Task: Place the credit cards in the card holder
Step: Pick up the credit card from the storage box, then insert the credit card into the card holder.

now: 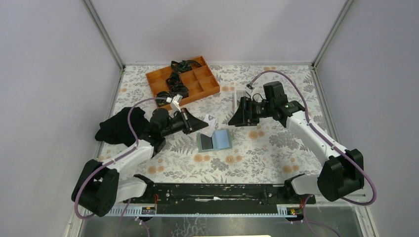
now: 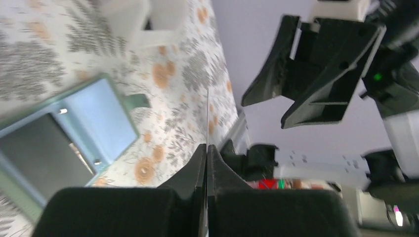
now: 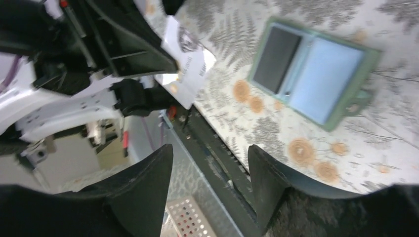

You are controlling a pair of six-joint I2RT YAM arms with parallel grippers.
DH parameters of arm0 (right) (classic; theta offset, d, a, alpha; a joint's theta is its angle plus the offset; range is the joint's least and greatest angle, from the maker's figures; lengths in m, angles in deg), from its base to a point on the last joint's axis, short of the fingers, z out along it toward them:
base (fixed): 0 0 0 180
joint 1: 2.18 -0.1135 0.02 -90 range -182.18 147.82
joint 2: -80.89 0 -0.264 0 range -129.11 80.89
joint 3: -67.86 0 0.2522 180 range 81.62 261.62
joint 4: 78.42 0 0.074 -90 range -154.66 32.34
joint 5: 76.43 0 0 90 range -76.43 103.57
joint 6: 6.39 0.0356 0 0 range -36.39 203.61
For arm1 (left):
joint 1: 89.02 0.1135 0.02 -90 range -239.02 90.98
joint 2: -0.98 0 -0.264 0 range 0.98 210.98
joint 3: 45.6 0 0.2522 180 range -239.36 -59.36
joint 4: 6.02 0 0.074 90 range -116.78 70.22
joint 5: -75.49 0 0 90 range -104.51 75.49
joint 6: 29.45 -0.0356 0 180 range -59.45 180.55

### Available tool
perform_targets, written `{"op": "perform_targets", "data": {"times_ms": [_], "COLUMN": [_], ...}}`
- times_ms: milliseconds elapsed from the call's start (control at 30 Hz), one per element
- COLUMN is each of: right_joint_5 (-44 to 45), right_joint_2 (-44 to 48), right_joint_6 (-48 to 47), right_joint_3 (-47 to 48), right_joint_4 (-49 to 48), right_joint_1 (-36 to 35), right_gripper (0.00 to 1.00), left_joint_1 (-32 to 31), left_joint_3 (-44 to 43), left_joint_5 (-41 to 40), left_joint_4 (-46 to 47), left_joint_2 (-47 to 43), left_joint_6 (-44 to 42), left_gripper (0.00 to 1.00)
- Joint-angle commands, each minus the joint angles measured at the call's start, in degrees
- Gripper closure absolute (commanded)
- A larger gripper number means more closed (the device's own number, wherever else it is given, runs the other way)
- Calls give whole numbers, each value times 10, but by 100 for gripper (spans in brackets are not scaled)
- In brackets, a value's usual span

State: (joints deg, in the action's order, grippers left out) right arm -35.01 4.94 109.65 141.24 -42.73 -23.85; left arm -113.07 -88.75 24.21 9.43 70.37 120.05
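Nearest the arm bases, the green card holder (image 1: 214,148) lies open and flat on the flower-patterned table (image 1: 267,153). Its left half is dark and its right half light blue. Just beyond it, the left gripper (image 1: 201,125) is clenched on a white printed card (image 1: 211,122). Facing it, the right gripper (image 3: 210,150) has its jaws spread, grasping nothing. Farther back stands an orange box (image 1: 200,79) holding black cables (image 1: 177,85).
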Motion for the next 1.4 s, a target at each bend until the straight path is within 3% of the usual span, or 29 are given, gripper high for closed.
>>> {"op": "perform_targets", "data": {"times_ms": [0,167,400,667,967,1367], "right_joint_5": [136,228,323,370,402,421], "right_joint_2": [-17,-39,-64,-90,-126,-171], "right_joint_6": [-53,-56,-28,-20,-18,-31], "right_joint_3": [38,37,10,-8,-25,-10], "right_joint_4": [55,63,36,24,1,-11], "right_joint_1": [-10,-47,-89,-121,-134,-142], "right_gripper": [36,47,80,97,100,100], "left_joint_1": [-4,-32,-125,-210,-232,-233], "left_joint_3": [44,76,100,142,159,135], "left_joint_5": [-181,-260,-383,-500,-525,-529], "left_joint_4": [-77,-78,-46,14,115,179], "left_joint_2": [-44,-65,-52,-30,38,126], "left_joint_6": [1,30,65,90,88,80], "left_gripper": [100,100,100,100,100,100]}}
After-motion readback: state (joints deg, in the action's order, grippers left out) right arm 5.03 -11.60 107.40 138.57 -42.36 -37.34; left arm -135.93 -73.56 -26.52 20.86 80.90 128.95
